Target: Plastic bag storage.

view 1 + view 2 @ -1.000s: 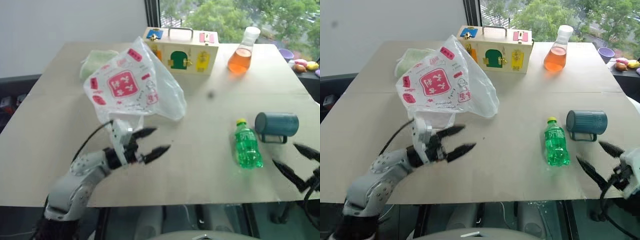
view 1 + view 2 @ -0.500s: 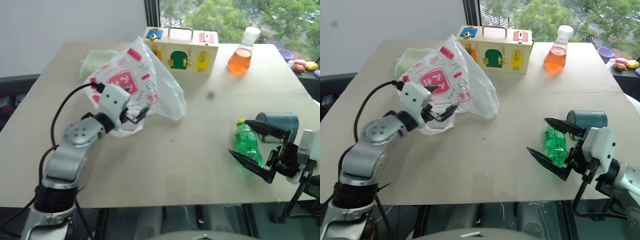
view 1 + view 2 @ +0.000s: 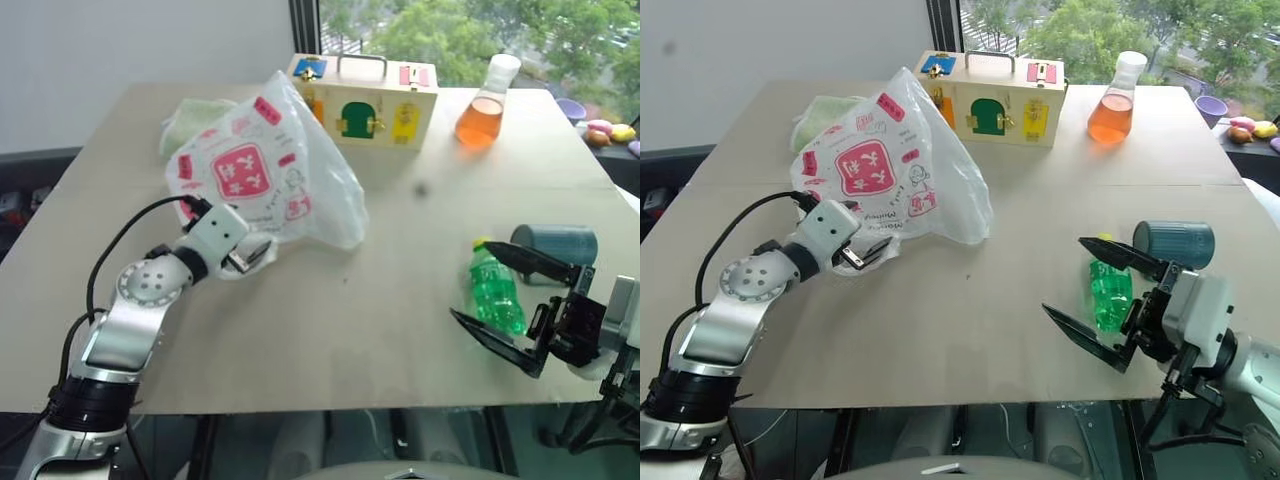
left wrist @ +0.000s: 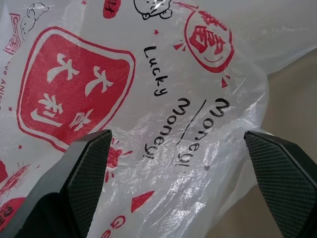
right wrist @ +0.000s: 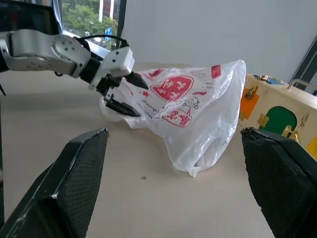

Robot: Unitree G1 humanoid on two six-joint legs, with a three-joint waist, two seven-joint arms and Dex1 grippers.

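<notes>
Plastic bag (image 3: 265, 170), puffed up and printed with red squares, is seen on the far left part of the table (image 3: 340, 320), in front of a pale green cloth (image 3: 190, 118) and beside a wooden box (image 3: 363, 100). From the head views, the left gripper (image 3: 247, 255) is seen at the bag's near lower edge, its fingers spread with bag film between them. In the left wrist view the print "Lucky Money" can be read, and crinkled film is shown filling the gap between the wide-set fingers (image 4: 84, 178); no clamping is shown. In the right wrist view the bag's closed, puffed end is shown toward the box. The right gripper (image 3: 510, 305) is held wide open, well apart from the bag, near a green bottle (image 3: 495, 292) and a teal cup (image 3: 556, 247).
</notes>
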